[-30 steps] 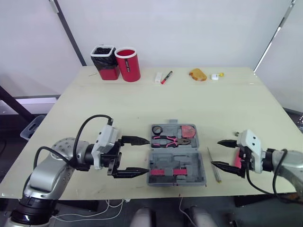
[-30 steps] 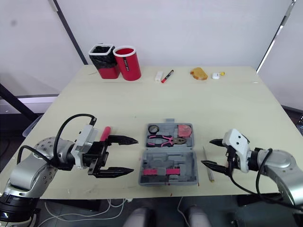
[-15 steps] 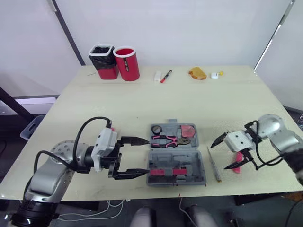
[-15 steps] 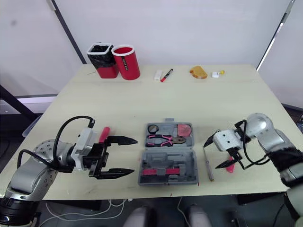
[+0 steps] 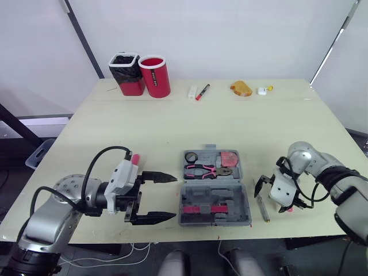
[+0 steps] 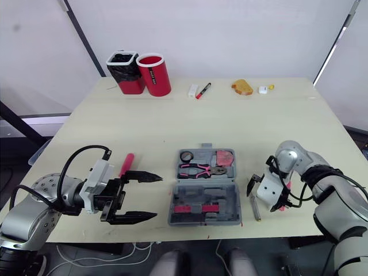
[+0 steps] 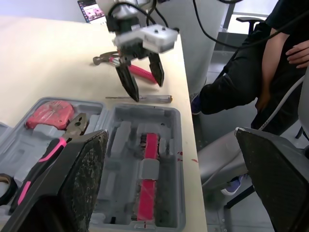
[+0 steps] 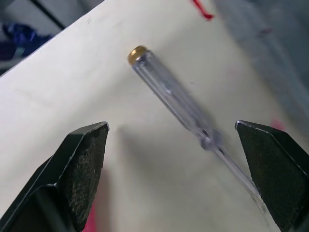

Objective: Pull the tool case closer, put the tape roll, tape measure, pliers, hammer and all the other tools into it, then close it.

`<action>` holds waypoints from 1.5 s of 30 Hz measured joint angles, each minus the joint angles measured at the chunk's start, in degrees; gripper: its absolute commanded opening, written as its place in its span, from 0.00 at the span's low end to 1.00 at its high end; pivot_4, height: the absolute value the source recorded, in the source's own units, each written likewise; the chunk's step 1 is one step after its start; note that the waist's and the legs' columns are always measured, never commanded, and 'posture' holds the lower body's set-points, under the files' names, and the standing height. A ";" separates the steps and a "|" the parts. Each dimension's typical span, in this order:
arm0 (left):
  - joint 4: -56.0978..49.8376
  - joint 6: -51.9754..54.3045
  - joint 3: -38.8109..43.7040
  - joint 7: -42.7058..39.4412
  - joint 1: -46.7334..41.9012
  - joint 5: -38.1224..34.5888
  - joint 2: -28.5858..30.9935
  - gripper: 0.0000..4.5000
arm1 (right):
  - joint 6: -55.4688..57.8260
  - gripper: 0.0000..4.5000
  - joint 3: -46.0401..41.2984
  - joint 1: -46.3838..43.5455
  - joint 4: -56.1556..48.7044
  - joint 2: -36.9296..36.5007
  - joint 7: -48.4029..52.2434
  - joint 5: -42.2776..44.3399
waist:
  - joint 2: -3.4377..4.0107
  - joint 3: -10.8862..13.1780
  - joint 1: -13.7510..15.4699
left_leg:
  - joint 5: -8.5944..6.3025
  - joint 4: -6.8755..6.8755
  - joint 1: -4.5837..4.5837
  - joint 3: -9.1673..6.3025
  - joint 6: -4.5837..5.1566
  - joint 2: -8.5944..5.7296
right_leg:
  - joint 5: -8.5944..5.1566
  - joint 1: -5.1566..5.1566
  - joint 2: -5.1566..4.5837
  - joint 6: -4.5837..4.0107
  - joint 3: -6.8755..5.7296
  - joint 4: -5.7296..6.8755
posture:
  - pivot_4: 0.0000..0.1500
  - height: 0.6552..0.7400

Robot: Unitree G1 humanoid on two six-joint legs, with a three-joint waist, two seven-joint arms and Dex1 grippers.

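The grey tool case (image 5: 238, 206) lies open near the table's front edge. Its far half holds the black tape roll (image 5: 191, 157), pink-handled pliers (image 5: 206, 170) and red tape measure (image 5: 229, 159). My left gripper (image 5: 174, 196) is open just left of the case, holding nothing. A pink-handled tool (image 6: 126, 164) lies behind it. Right of the case lies a clear-handled screwdriver (image 8: 169, 96), with my right gripper (image 5: 270, 196) open and pointing down over it, one finger on each side. The pink-handled hammer (image 7: 128, 65) lies just beyond that gripper.
Two red cups (image 5: 155, 76) stand at the far left of the table; a marker (image 5: 202, 93), a white block (image 5: 192, 93) and an orange object (image 5: 240, 89) lie along the far edge. A person (image 7: 251, 72) sits on a chair off the table's front edge.
My right gripper has turned downward and moved in over the screwdriver beside the case. My left gripper has drawn back slightly to the left, away from the case.
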 measured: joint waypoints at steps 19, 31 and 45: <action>-0.47 -0.11 0.04 0.43 0.23 0.17 -0.02 1.00 | -4.58 0.31 -0.72 -5.08 6.92 4.65 -8.99 -14.29 | -0.25 -0.15 -1.18 | 0.01 0.06 0.26 0.01 -0.02 0.04 | 0.07 0.19 0.04 -0.10 0.01 0.05 | 1.00 1.00; -0.47 -0.08 -0.22 1.07 -0.93 0.17 -0.28 1.00 | -2.29 0.01 -3.62 -2.78 5.18 3.22 -5.51 -9.80 | -0.20 -0.10 -1.39 | 0.01 0.05 0.27 0.02 -0.02 0.08 | 0.10 0.19 0.10 -0.14 0.04 0.07 | 1.00 1.00; -0.54 0.65 -0.52 1.10 -2.18 0.07 -0.81 1.00 | 57.31 0.01 -21.48 16.39 -39.61 -12.87 -2.65 9.93 | 0.08 0.07 0.25 | 0.00 0.01 -0.01 -0.08 -0.01 0.01 | 0.10 0.05 0.02 -0.12 -0.09 0.02 | 1.00 1.00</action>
